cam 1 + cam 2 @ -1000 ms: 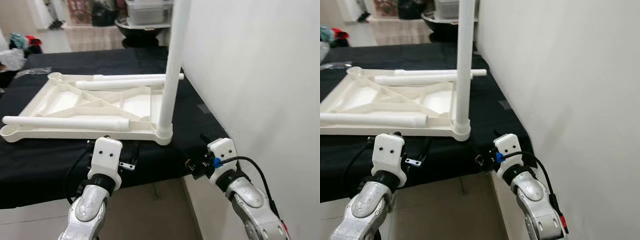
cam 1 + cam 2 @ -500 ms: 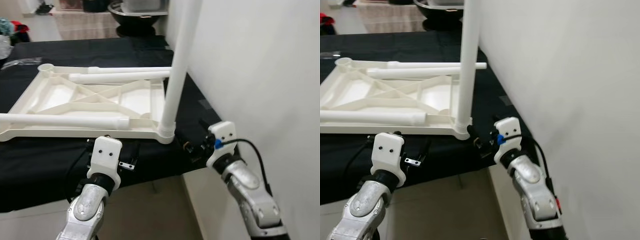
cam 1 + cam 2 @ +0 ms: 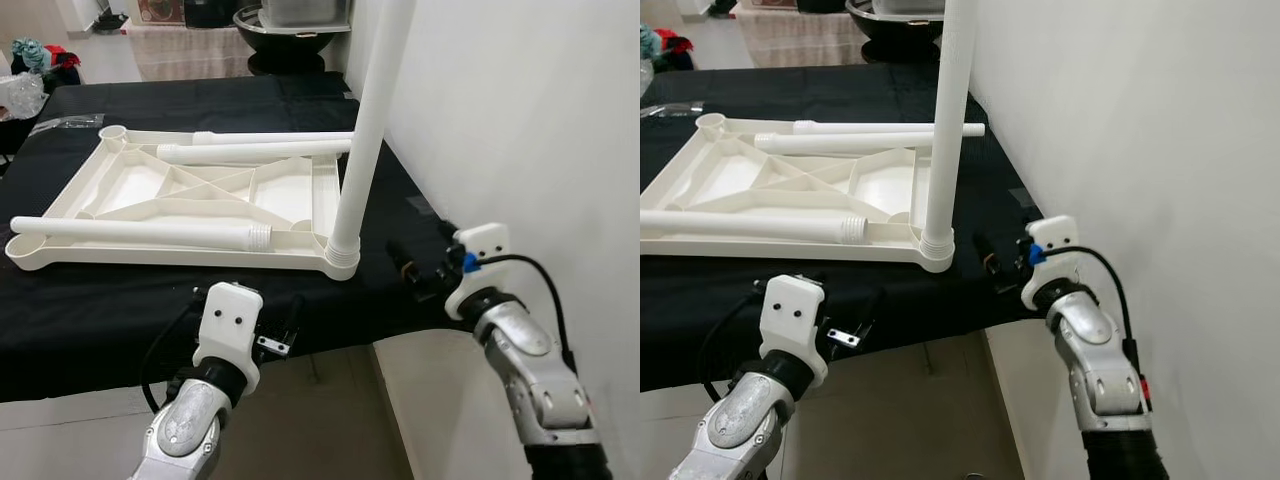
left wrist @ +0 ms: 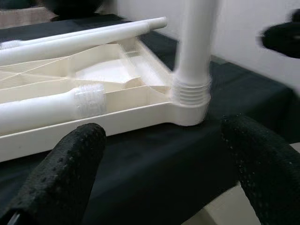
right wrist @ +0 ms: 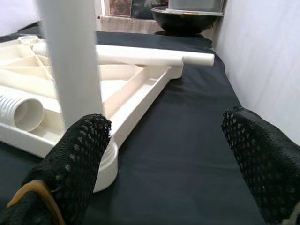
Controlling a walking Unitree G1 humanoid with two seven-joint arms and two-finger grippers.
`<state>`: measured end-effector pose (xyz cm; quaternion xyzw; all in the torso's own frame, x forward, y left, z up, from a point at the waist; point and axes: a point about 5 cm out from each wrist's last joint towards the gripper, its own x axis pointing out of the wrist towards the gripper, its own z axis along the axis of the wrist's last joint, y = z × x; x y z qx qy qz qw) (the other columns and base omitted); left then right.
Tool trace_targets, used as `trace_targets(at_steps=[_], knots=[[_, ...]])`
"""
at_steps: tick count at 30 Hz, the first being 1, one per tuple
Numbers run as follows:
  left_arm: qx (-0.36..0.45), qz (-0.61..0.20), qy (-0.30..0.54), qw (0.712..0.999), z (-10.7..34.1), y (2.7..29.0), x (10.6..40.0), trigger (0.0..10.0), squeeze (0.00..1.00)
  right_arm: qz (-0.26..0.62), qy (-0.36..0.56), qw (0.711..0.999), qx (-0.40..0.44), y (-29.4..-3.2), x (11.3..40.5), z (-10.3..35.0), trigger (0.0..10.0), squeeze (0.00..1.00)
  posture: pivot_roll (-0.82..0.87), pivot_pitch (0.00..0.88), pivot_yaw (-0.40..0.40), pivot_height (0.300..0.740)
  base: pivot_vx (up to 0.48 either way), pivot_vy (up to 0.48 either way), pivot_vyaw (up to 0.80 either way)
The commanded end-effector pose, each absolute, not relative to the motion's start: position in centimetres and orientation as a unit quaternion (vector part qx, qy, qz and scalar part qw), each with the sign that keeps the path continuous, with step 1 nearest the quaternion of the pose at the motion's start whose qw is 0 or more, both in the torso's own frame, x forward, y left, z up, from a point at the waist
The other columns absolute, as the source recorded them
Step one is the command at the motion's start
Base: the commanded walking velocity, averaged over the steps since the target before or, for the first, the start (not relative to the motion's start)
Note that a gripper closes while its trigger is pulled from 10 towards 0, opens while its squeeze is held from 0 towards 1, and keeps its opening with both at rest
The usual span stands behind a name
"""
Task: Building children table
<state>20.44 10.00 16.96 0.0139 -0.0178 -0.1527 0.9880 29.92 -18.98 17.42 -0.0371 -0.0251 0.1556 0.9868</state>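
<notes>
The white plastic tabletop (image 3: 190,205) is lying upside down on the worktop (image 3: 90,310), which is covered in black cloth. One white leg (image 3: 365,130) is standing upright in the corner socket nearest the white wall (image 3: 520,110). Three more loose legs are lying on the tabletop: a near leg (image 3: 140,232) with a ribbed end is lying across the front edge, and two far legs are lying along the back edge. The right gripper (image 3: 412,262) is hanging over the black cloth just beside the upright leg, its fingers (image 5: 70,159) spread wide apart and holding nothing. A second ago it was lower, down by the worktop's front edge; it is now coming up and out toward the wall, away from the leg's base. The left gripper (image 3: 285,330) is waiting below the front edge of the worktop, its fingers (image 4: 61,168) also wide open and empty, much where it was before. The camera is now sitting a bit higher, so the whole scene is looking shifted.
</notes>
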Motion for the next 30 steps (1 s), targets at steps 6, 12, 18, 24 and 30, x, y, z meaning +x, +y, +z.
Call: trace_targets(at_steps=[6,12,18,24,30], knots=[[-0.006,-0.219,0.0,0.976,16.7,8.6,19.1,10.0,0.0,0.194,-0.008,0.981,-0.002,-20.2,31.7,18.2,10.0,0.36,0.05,0.114,-0.053,0.74,0.0,0.0,0.0],[-0.011,-0.243,-0.004,0.97,17.0,7.7,18.6,10.0,0.0,0.293,0.003,0.956,0.022,-20.3,32.5,19.4,10.0,0.0,0.06,0.126,-0.056,0.74,0.0,0.0,0.0],[-0.015,-0.253,-0.008,0.967,17.4,7.5,18.5,10.0,0.0,0.355,0.004,0.935,0.003,-20.3,33.5,20.4,10.0,0.0,0.06,0.138,-0.059,0.74,0.0,0.0,0.0],[-0.012,-0.258,-0.012,0.966,17.7,7.3,18.3,10.0,0.0,0.36,-0.031,0.932,0.001,-19.9,35.4,22.1,10.0,0.0,0.07,0.143,-0.061,0.74,0.0,0.0,0.0],[-0.007,-0.255,-0.016,0.967,17.8,7.4,18.4,10.0,0.0,0.377,-0.052,0.925,0.006,-19.2,36.2,23.2,10.0,0.0,0.08,0.148,-0.062,0.74,0.0,0.0,0.0]])
